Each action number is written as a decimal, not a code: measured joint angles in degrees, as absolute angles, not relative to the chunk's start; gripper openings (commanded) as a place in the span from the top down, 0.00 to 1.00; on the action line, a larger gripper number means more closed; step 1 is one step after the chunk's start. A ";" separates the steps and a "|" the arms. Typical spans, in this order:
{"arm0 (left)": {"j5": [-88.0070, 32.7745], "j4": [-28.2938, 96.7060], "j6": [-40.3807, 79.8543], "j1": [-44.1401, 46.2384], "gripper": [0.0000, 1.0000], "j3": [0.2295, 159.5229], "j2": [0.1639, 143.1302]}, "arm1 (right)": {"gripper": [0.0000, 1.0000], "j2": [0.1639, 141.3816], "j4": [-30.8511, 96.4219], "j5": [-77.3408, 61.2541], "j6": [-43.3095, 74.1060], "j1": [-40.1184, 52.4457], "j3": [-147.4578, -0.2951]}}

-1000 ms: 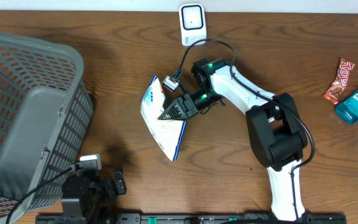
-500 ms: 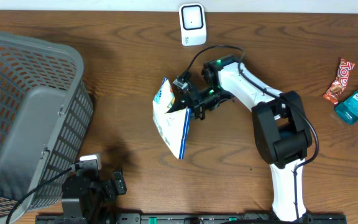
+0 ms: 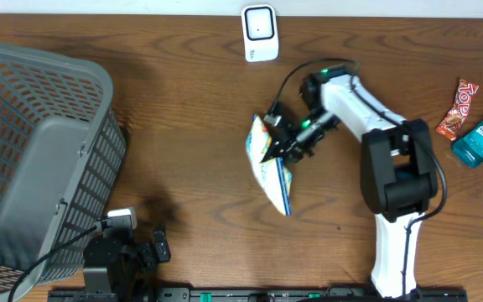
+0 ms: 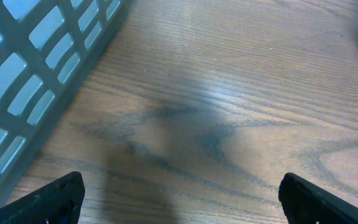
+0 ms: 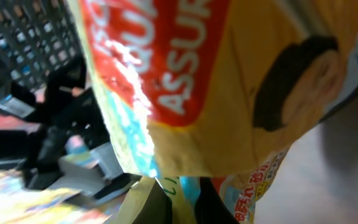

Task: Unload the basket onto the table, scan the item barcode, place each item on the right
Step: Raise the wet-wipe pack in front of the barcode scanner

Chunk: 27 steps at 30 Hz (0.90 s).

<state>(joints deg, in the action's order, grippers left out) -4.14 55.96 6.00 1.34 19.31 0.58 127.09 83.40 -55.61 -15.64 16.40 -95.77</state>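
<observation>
Two arms, only one working. The right gripper (image 3: pixel 282 141) is pinched tight on the upper edge of the bag (image 3: pixel 272 172). The bag sits mid-table, tilted, with its lower end toward the robot's side, and looks lifted clear of the table (image 3: pixel 183 101), though I can't confirm that from above. An edge grip makes sense because it leaves both printed faces uncovered for reading.

The scanner (image 3: pixel 259 32) stands at the far edge facing in. The bag is well apart from it, though almost on its line, so it isn't presented yet. The right wrist view is filled with yellow and red print and no barcode shows there, so I can't tell which face carries it. My guess is the bag needs carrying closer and turning until the code faces the window.

The left gripper (image 4: pixel 182 199) is parked low by the basket (image 3: pixel 40 151) with its fingers spread wide and nothing between them, out of the way.

The basket is likely the drop for scanned goods. A candy bar (image 3: pixel 457 107) and a bottle (image 3: pixel 480 141) wait at the right edge.

Risk: a thin edge pinch could let the bag swing or slip during the turn.
</observation>
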 measured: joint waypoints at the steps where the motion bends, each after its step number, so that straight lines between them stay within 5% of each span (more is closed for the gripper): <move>1: -4.14 55.96 6.02 1.34 0.00 19.31 0.58 | 0.99 126.61 82.28 -54.63 -15.64 15.81 -96.77; 17: -4.14 55.96 6.02 1.34 0.00 19.31 0.58 | 0.99 120.90 32.34 -15.53 -7.57 20.25 -107.59; 27: -4.14 55.96 6.02 1.34 0.00 19.31 0.58 | 0.99 128.03 -1.93 -5.34 -10.46 21.78 -107.66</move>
